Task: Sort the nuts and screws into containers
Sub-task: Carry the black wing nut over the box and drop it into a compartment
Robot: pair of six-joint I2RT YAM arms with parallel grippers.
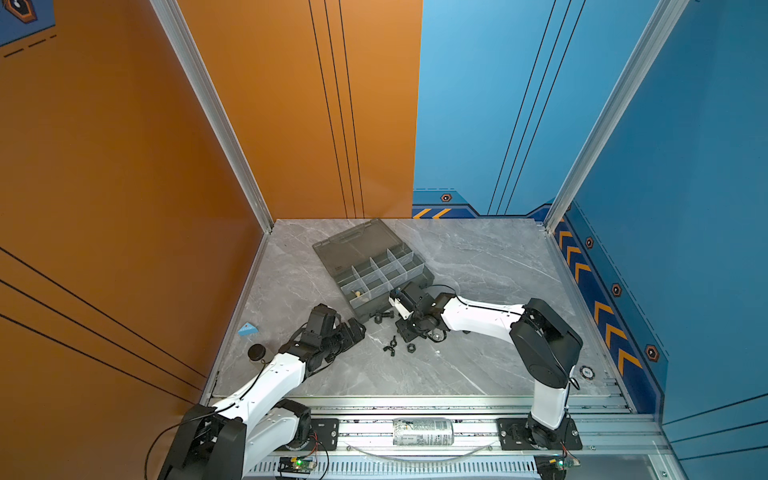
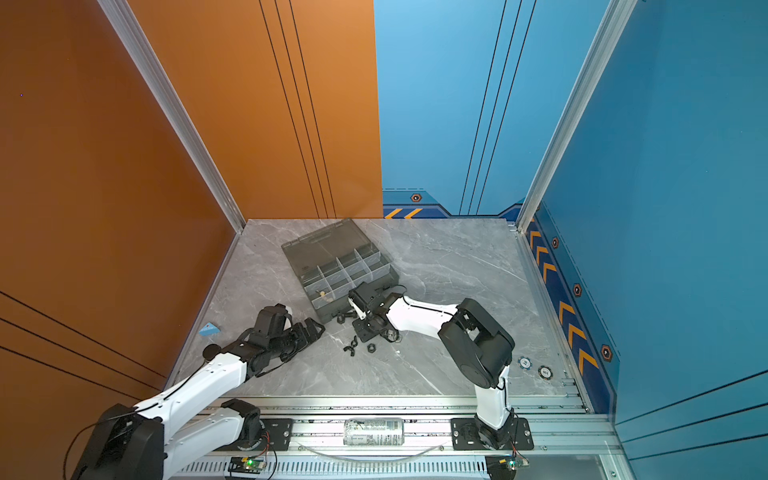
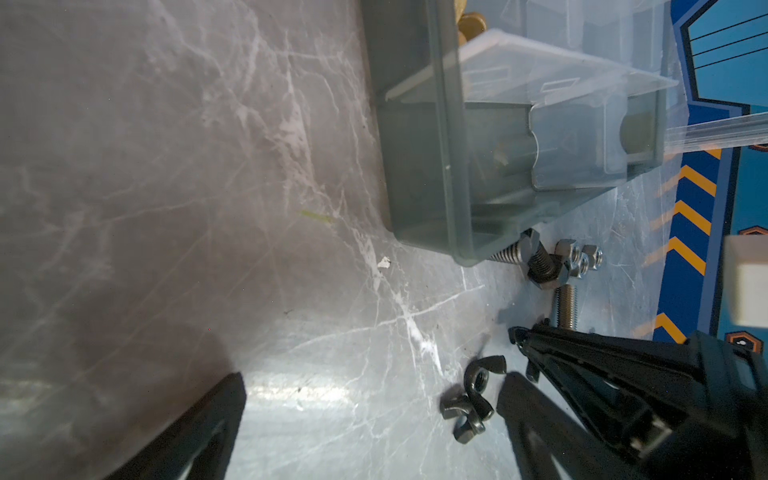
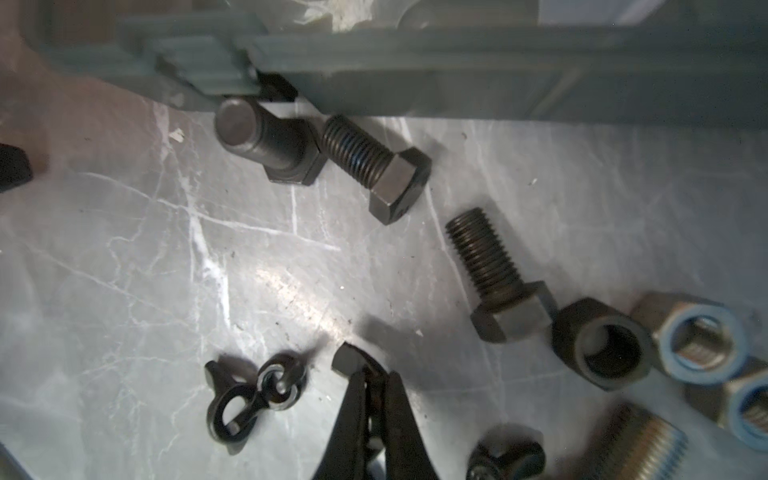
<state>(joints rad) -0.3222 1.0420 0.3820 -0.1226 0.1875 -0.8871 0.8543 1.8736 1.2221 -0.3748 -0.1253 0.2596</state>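
Smoky-grey organizer box [image 3: 419,166] corner on marble bench [image 3: 166,208]. Black screw [image 3: 542,266], silver nuts [image 3: 577,259] just beside it. Silver screw [image 3: 565,305] at closed right tool [image 3: 519,336] tip. Black wing nuts [image 3: 473,399] between left tool [image 3: 374,386] fingers, spread wide.

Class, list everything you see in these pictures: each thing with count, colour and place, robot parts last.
table: one, grey marble.
organizer box: one, smoky grey, lid open.
brass pieces: count unclear, in a corner compartment.
bolts: three, black, beside the box.
black nuts: two, near the bolts.
silver nuts: two, blue-lined, beside a black nut.
silver screw: one, near silver nuts.
wing nuts: at least three, black, two touching.
wedge: one, blue, left table edge.
jar: one, dark-capped, by left arm.
can: one, silver, front rail.
chips: two, one pale, one dark, near right arm.
left gripper: open, black.
right gripper: shut, black, over hardware.
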